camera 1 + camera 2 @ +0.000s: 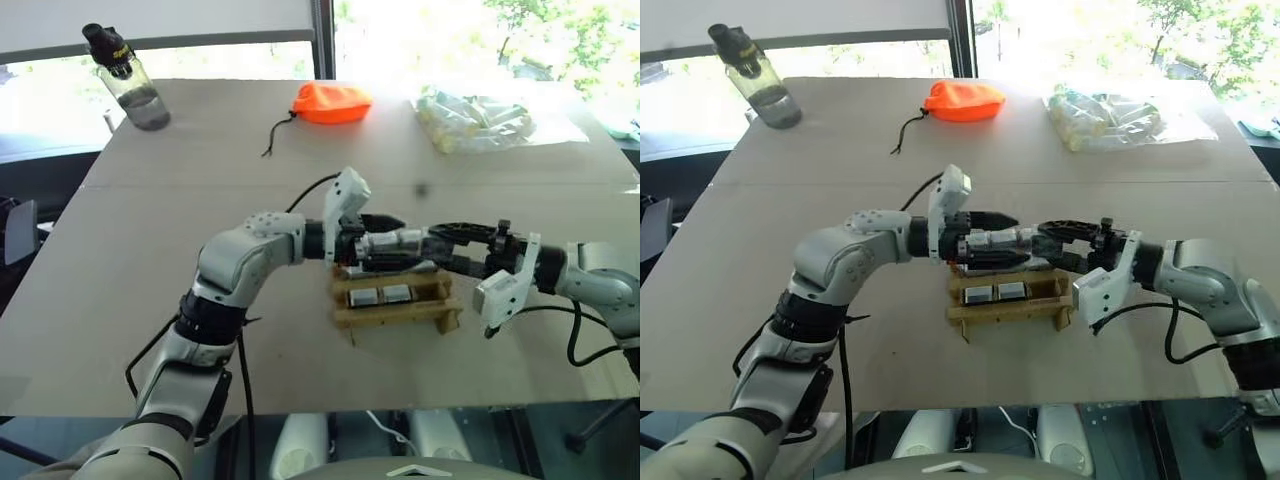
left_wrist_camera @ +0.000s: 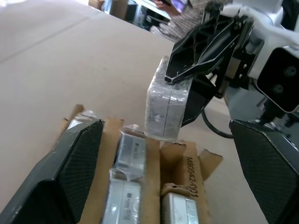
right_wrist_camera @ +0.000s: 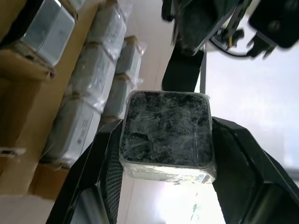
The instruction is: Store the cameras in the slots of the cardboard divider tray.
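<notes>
My right claw [image 3: 166,135] grips a wrapped camera [image 2: 166,105] above the cardboard divider tray [image 1: 440,315]; my left claw [image 2: 163,154], spread wide, faces it head-on, the camera just beyond its fingertips.

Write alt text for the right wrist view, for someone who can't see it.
The right gripper clamps a plastic-wrapped camera, its black face toward the lens. Behind it, the cardboard divider tray holds more wrapped cameras in its slots.

The table [image 1: 150,300] carries the cardboard divider tray [image 1: 395,312], orange pouch [image 1: 331,102], water bottle [image 1: 130,80], plastic bag [image 1: 475,120]
</notes>
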You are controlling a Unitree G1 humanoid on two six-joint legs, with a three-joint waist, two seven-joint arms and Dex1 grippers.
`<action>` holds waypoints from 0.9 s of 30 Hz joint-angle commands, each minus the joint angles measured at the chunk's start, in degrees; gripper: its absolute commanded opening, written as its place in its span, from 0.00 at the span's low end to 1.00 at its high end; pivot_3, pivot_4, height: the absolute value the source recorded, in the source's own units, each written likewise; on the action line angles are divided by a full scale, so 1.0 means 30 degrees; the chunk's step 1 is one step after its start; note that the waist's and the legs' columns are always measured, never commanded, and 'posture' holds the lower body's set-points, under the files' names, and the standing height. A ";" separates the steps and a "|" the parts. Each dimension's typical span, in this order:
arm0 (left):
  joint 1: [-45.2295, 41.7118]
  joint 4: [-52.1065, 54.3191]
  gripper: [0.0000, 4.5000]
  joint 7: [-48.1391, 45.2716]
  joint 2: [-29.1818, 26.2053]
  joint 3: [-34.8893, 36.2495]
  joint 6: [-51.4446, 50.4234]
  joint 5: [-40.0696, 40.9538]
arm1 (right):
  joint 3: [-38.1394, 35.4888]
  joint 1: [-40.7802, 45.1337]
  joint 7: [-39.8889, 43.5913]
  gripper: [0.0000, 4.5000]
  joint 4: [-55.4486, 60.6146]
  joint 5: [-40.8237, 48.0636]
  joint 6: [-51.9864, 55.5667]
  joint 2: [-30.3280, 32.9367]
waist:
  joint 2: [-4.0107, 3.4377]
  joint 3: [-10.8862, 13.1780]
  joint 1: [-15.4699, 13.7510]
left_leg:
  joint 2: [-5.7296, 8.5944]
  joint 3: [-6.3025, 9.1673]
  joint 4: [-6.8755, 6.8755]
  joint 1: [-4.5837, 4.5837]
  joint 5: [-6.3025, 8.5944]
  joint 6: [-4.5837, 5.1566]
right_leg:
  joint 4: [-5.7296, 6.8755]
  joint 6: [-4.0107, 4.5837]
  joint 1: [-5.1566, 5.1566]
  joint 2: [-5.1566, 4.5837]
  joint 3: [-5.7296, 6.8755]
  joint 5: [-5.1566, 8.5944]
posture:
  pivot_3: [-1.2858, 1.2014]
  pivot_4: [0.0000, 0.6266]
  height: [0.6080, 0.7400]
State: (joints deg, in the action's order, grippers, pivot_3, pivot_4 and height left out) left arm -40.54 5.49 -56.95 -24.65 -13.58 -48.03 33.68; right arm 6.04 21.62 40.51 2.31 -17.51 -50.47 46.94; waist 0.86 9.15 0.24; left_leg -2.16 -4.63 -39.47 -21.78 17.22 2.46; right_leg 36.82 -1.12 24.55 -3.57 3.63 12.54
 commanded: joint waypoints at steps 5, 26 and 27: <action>-0.1800 -0.0093 1.00 -0.2147 -0.0826 -0.0373 -0.0061 -0.0108 | 0.1318 0.1509 -0.0300 0.46 -0.0801 -0.0133 -0.2133 0.0231 | -0.0001 0.0001 -0.0009 | -0.0001 -0.0009 -0.0001 0.0002 -0.0003 -0.0005 | 0.0000 0.0000 -0.0001 -0.0004 -0.0004 -0.0001 | 0.52 0.24 1.00; -0.2132 0.0339 0.01 -0.3062 -0.1528 -0.1119 -0.0937 -0.0518 | 0.1728 0.1992 -0.1097 0.46 -0.2161 -0.0164 -0.2935 0.0369 | -0.0004 0.0003 -0.0040 | -0.0005 -0.0003 -0.0019 -0.0001 -0.0004 -0.0005 | 0.0008 0.0001 -0.0006 -0.0013 -0.0009 -0.0001 | 0.52 0.24 1.00; -0.2163 0.0318 0.06 -0.3282 -0.1538 -0.0931 -0.0762 -0.0389 | 0.1708 0.1961 -0.1138 0.46 -0.2238 -0.0164 -0.2949 0.0390 | -0.0004 0.0003 -0.0037 | -0.0005 -0.0004 -0.0020 -0.0003 -0.0004 -0.0005 | 0.0007 0.0000 -0.0006 -0.0013 -0.0009 -0.0001 | 0.52 0.24 1.00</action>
State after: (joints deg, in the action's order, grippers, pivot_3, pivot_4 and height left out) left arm -45.76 5.96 -66.23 -29.53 -18.85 -50.60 30.99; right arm 11.52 27.15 38.25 -5.53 -19.27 -58.82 47.89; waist 0.84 9.16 0.13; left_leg -2.18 -4.65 -39.53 -21.79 17.20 2.45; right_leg 36.84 -1.12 24.53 -3.61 3.61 12.53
